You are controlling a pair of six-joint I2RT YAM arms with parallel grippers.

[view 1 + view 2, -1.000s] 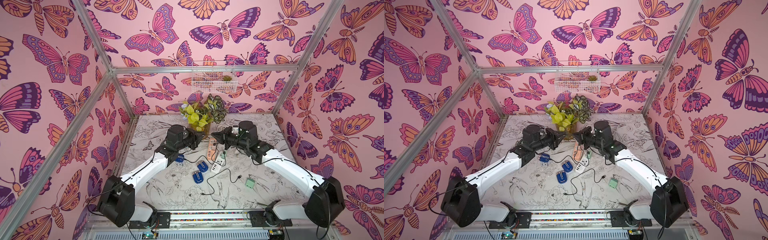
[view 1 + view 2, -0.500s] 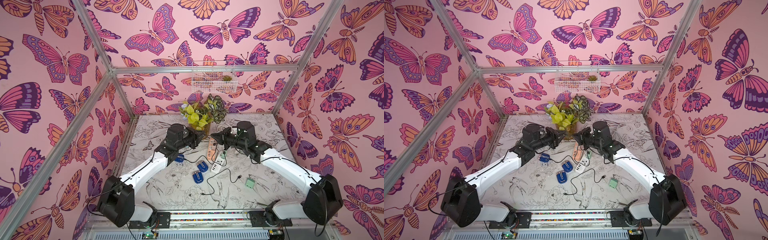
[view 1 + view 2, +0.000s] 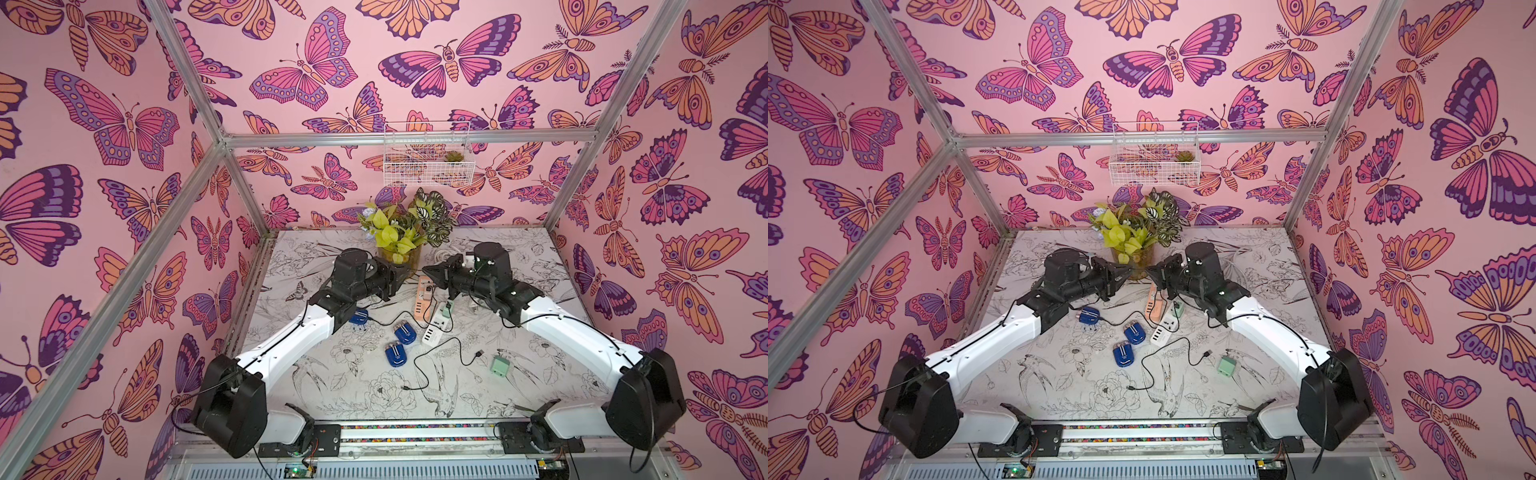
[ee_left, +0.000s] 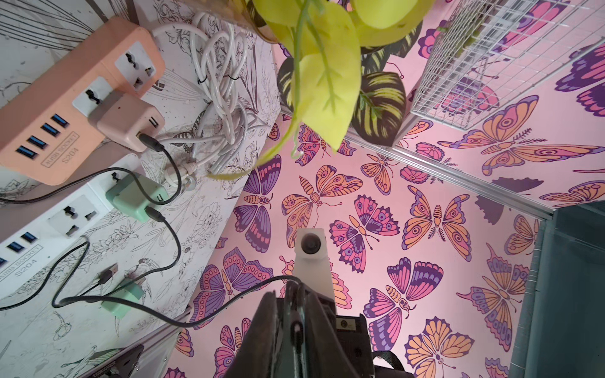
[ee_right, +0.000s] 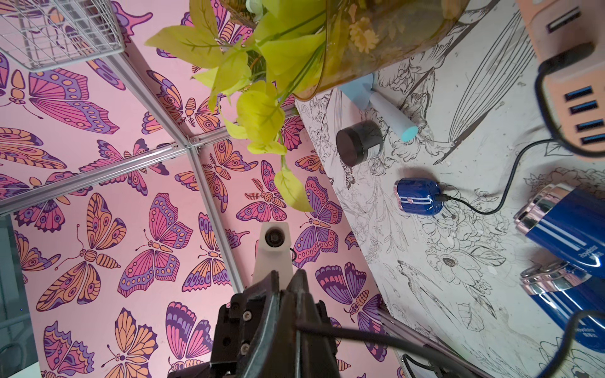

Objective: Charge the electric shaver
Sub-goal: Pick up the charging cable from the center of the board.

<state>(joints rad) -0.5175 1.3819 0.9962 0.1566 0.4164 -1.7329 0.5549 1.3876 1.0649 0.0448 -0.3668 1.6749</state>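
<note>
Near the orange power strip (image 4: 49, 98), one blue shaver (image 5: 417, 198) looks cabled, two not. Right gripper (image 5: 288, 275) together; left gripper (image 4: 284, 291): cannot tell.

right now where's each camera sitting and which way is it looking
Top views: high over the front edge, looking down and back at the table and plant; the left arm and right arm show whole.
Left wrist: on the left arm, looking along its fingers, which pinch a cable, past the orange strip toward a side wall.
Right wrist: on the right arm, looking along its fingers past the shavers toward a wall corner.
Shared: both wrist views catch the plant and orange strip.
</note>
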